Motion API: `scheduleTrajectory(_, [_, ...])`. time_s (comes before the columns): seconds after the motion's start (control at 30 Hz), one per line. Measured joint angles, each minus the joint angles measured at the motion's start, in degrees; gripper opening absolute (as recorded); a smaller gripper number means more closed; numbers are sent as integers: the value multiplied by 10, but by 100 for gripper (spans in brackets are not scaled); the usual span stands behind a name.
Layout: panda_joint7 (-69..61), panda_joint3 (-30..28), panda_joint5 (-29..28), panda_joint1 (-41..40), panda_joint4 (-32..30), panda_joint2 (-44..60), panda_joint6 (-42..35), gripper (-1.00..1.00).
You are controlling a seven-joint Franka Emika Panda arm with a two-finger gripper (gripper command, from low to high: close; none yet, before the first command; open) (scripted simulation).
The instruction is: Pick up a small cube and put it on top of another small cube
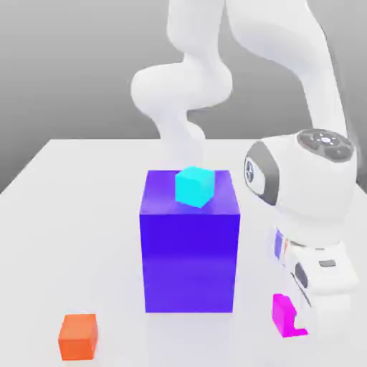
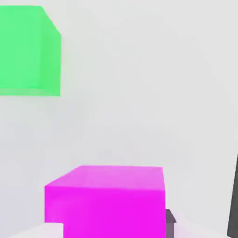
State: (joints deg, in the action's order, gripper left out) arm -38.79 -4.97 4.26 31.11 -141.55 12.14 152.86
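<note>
The small cube [image 1: 284, 313] is magenta-pink and rests on the white table at the front of the exterior view's right. My gripper [image 1: 297, 320] is lowered over it. A white finger [image 1: 304, 310] covers part of its right side, and the jaws are shut on it. In the hand view the small cube [image 2: 105, 200] sits close up between the fingers, and a dark finger [image 2: 234, 204] edges the picture. A green small cube [image 2: 29, 49] lies farther off on the table. An orange small cube [image 1: 78, 335] sits at the front of the exterior view's left.
A tall blue-purple block [image 1: 190, 244] stands in the middle of the table [image 1: 72, 215] with a cyan cube [image 1: 194, 186] on its top. My arm's white links rise behind and to the right of the block.
</note>
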Motion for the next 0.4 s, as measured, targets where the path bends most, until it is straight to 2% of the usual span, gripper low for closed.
scheduleTrajectory(0.13, [-34, 35, -31, 36, -39, -67, -23, -100])
scheduleTrajectory(0.3, [-44, 41, -37, 44, -44, -1, 49, -100])
scheduleTrajectory(0.33, [-45, 42, -37, 44, -43, 14, 64, 100])
scheduleTrajectory(0.4, [-45, 42, -37, 44, -43, 14, 64, 100])
